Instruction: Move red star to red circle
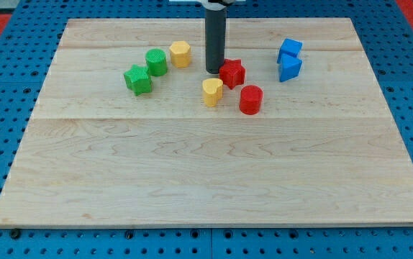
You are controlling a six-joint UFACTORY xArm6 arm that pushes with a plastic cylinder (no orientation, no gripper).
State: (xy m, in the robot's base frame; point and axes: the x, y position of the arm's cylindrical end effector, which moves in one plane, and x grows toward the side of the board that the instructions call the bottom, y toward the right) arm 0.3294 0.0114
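The red star (pixel 232 73) lies on the wooden board, above the middle. The red circle (pixel 250 99) stands just below and right of it, with a small gap between them. My tip (pixel 214 70) is on the board right beside the star's left side, touching or almost touching it. The rod rises straight up to the view's top edge.
A yellow heart (pixel 211 91) lies just below my tip, left of the red circle. A yellow hexagon (pixel 180 54), a green circle (pixel 156 62) and a green star (pixel 138 79) sit to the left. Two blue blocks (pixel 290 49) (pixel 290 67) sit to the right.
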